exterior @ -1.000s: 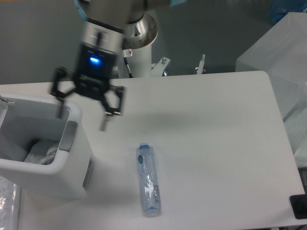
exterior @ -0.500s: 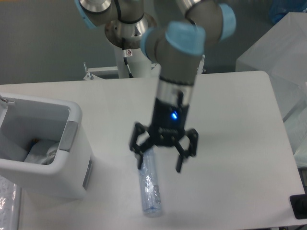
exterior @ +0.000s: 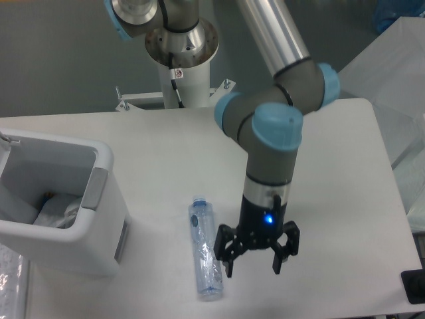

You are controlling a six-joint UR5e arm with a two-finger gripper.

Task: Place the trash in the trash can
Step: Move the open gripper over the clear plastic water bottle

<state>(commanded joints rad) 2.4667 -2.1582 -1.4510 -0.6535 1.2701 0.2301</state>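
We view the white table from above and in front. The gripper points down near the table's front edge, its two dark fingers spread apart with nothing between them. A blue light glows on the wrist above the fingers.

The bottle lies flat on the table just to the left of the gripper in the camera view, its length running roughly front to back, with its cap end toward the far side. We see the nearer finger close beside the bottle's lower half, but it does not touch it. The bottle's base end lies near the front edge of the table.

The trash can stands at the left of the table, well apart from the bottle, with bare table surface between them. Its thick rim is open to the top, and a grey patch shows on the side facing the bottle. Inside, at the bottom, we see the crumpled white wrapper.

To the right of the gripper the table surface is bare up to its rounded right edge. The arm rises from the gripper, bends at blue-capped joints, and runs up and left toward its base behind the table's far edge.
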